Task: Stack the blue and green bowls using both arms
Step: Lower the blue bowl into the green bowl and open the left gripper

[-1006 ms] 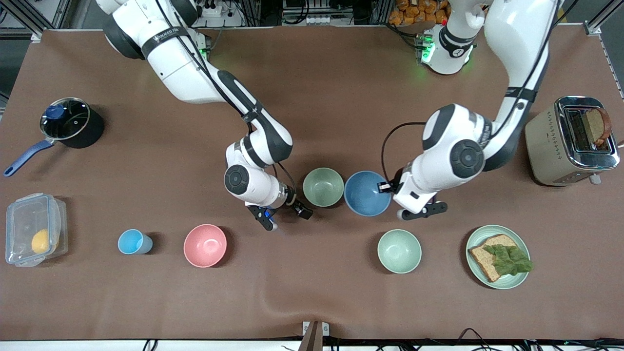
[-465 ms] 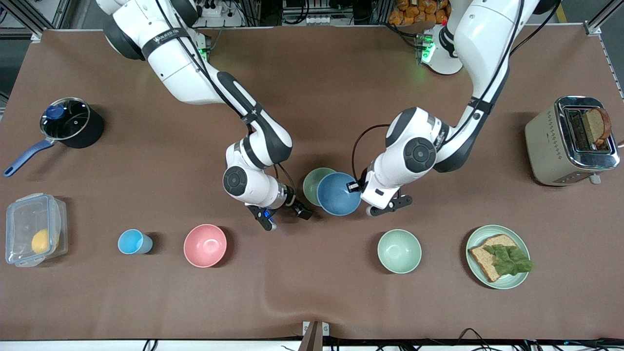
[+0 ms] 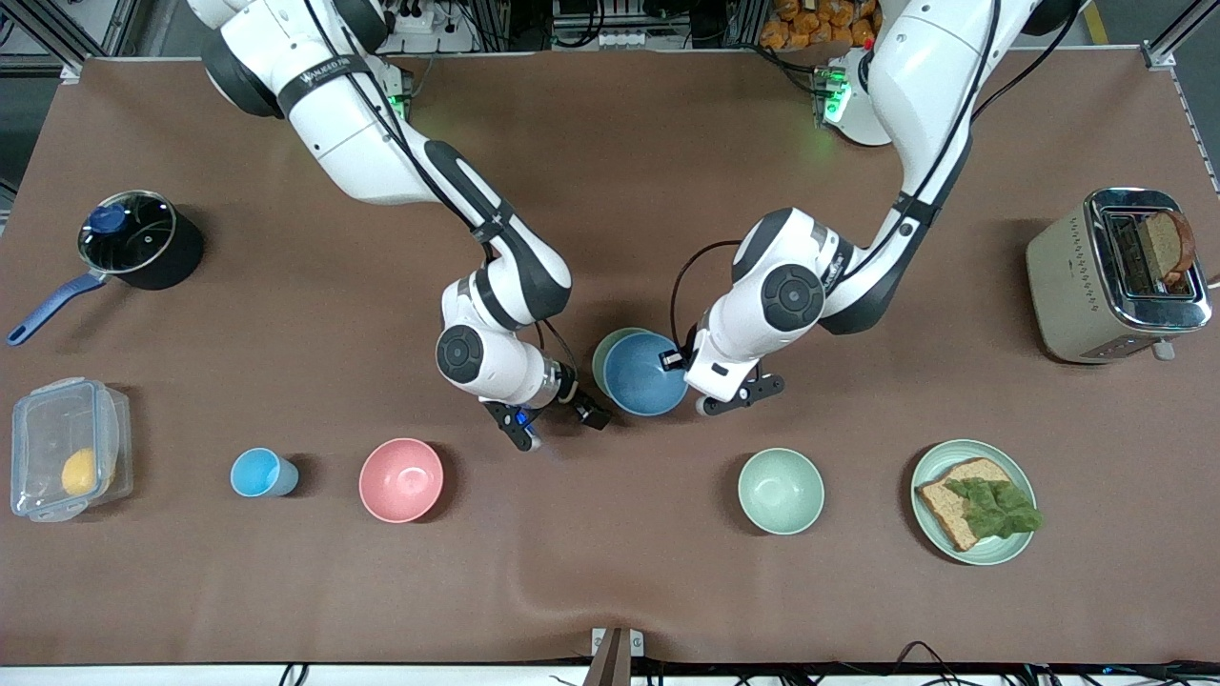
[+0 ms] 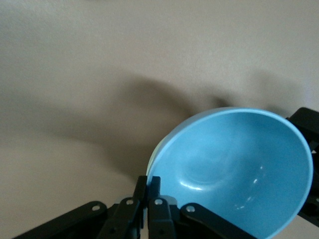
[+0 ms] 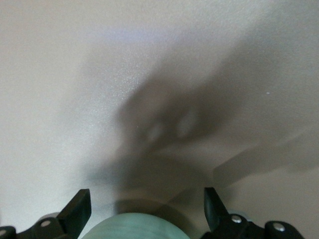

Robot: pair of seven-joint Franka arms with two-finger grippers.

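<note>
My left gripper is shut on the rim of the blue bowl and holds it over the green bowl, which shows only as a sage sliver at the blue bowl's edge. In the left wrist view the fingertips pinch the blue bowl's rim. My right gripper is open and empty, low beside the green bowl toward the right arm's end. In the right wrist view the green bowl's edge lies between the spread fingers of the right gripper.
A pink bowl, a light-blue cup and a mint bowl stand nearer the camera. A mint plate with bread, a toaster, a pot and a plastic container sit toward the table's ends.
My left gripper has carried the blue bowl from beside the green bowl toward the right arm's end, until it covers most of the green bowl. The right arm has not moved.
</note>
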